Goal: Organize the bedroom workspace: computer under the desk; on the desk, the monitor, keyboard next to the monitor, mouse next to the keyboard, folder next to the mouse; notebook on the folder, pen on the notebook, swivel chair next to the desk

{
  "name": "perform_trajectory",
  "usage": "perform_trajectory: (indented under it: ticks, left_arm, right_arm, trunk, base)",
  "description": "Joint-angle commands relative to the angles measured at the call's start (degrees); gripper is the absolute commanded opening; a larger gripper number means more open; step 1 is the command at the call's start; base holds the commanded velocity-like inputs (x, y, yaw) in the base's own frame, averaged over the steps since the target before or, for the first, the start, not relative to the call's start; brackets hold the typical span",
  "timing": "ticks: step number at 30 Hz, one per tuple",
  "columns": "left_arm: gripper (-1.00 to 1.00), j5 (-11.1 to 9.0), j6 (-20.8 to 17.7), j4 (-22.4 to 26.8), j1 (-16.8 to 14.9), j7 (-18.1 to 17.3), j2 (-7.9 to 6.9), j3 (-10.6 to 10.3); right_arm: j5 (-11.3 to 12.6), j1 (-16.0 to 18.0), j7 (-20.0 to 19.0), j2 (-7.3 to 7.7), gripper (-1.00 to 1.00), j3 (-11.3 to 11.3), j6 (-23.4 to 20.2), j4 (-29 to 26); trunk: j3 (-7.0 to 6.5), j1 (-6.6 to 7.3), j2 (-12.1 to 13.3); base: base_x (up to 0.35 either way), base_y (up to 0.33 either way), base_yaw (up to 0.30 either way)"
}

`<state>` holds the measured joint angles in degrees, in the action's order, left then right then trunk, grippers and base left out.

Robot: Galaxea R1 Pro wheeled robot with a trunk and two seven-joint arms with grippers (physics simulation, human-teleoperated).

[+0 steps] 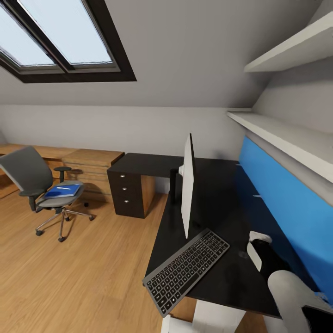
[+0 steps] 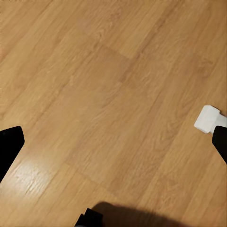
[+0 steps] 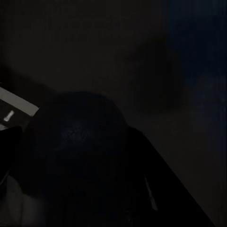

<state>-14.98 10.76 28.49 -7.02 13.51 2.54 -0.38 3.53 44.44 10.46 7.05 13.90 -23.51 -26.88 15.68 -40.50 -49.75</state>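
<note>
Head view, attic bedroom: right arm [image 1: 273, 263] stretched over black desk [image 1: 217, 277], gripper hidden behind arm, open or closed impossible to tell. Keyboard [image 1: 187, 268] angled at near desk edge, corner overhanging, just in front of edge-on monitor [image 1: 187, 185]. Beyond, black drawer unit [image 1: 127, 194]. Far left, swivel chair [image 1: 39, 185] well apart from desk, blue folder [image 1: 61, 191] on seat. Left wrist view: dark fingertips [image 2: 10, 146] spread apart above wood floor [image 2: 113, 94]. Right wrist view: dark rounded shape, possibly mouse [image 3: 80, 146], too dim to confirm.

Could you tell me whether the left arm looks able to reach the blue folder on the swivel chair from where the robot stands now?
Probably not. The folder lies on the swivel chair far across the floor, while the left gripper hangs over bare floorboards beside the desk. Nothing blocks the way; the robot would likely have to drive closer.
</note>
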Motion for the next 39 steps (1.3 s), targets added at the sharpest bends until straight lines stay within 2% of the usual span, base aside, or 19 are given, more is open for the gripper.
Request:
perform_trajectory:
  ticks: [1,2,3,4,6,9,11,15,20,30,37,39]
  left_arm:
    - [1.00,-0.33,0.21,-0.01,-0.03,0.12,0.01,-0.04]
    - [1.00,-0.34,0.25,-0.01,-0.03,0.12,-0.02,-0.03]
    - [1.00,-0.36,0.26,-0.01,-0.02,0.16,-0.05,-0.04]
    - [1.00,-0.35,0.26,-0.01,-0.02,0.16,-0.07,-0.05]
    - [1.00,-0.35,0.24,-0.01,-0.02,0.17,-0.07,-0.04]
    - [1.00,-0.37,0.24,-0.01,-0.02,0.19,-0.07,-0.03]
    - [1.00,-0.39,0.23,-0.01,-0.02,0.20,-0.08,-0.01]
    - [1.00,-0.40,0.23,-0.01,-0.02,0.14,-0.08,0.02]
    - [1.00,-0.40,0.26,-0.01,-0.02,0.12,-0.08,0.03]
    - [1.00,-0.36,0.26,-0.01,-0.02,0.11,-0.08,0.00]
    - [1.00,-0.24,0.31,-0.01,-0.02,0.26,0.00,-0.05]
    - [1.00,-0.23,0.33,-0.03,-0.02,0.21,0.01,-0.06]
  right_arm:
    - [0.66,-1.36,0.37,-0.11,-1.00,0.01,-1.21,-3.00]
    - [0.71,-4.62,0.40,-0.46,-1.00,0.02,-3.39,-9.58]
    - [0.71,-12.83,0.49,-2.36,-1.00,0.04,-8.10,-25.79]
    - [0.66,-18.91,0.55,-4.33,-1.00,0.06,-10.99,-37.76]
    - [0.63,-23.69,0.58,-6.12,-1.00,0.07,-13.30,-46.59]
    - [0.66,-27.21,0.58,-8.00,-1.00,0.03,-17.25,-52.34]
    - [0.79,-28.70,0.52,-9.12,-1.00,0.01,-20.31,-54.12]
    - [0.93,-29.66,0.39,-9.88,-1.00,-0.04,-22.18,-54.96]
    - [0.95,-29.83,0.36,-10.32,-1.00,-0.09,-22.43,-55.10]
    - [0.96,-29.85,0.28,-10.64,-1.00,-0.13,-22.37,-55.12]
    - [0.96,-29.92,0.19,-10.67,-1.00,-0.42,-22.37,-55.12]
    - [0.96,-29.93,0.18,-10.66,-1.00,-1.31,-22.37,-55.12]
  trunk:
    - [-0.11,0.22,0.37]
    - [-0.29,0.44,0.77]
    - [-0.47,0.66,1.17]
    - [-0.65,0.88,1.57]
    - [-1.01,1.31,2.37]
    - [-1.55,1.97,3.57]
    - [-1.91,2.41,4.38]
    - [-2.63,3.29,5.98]
    - [-3.52,4.39,7.99]
    - [-5.32,6.59,12.00]
    - [-5.32,6.59,12.00]
    - [-5.31,6.59,12.00]
  base:
    - [0.000,0.000,0.000]
    - [0.000,0.000,0.000]
    - [0.000,0.000,0.000]
    - [0.000,0.000,0.000]
    - [0.000,0.000,0.000]
    - [0.000,0.000,0.000]
    - [0.000,0.000,0.000]
    - [0.000,0.000,0.000]
    - [0.000,0.000,0.093]
    - [0.000,0.000,0.235]
    - [0.000,0.000,0.251]
    - [0.000,0.000,0.251]
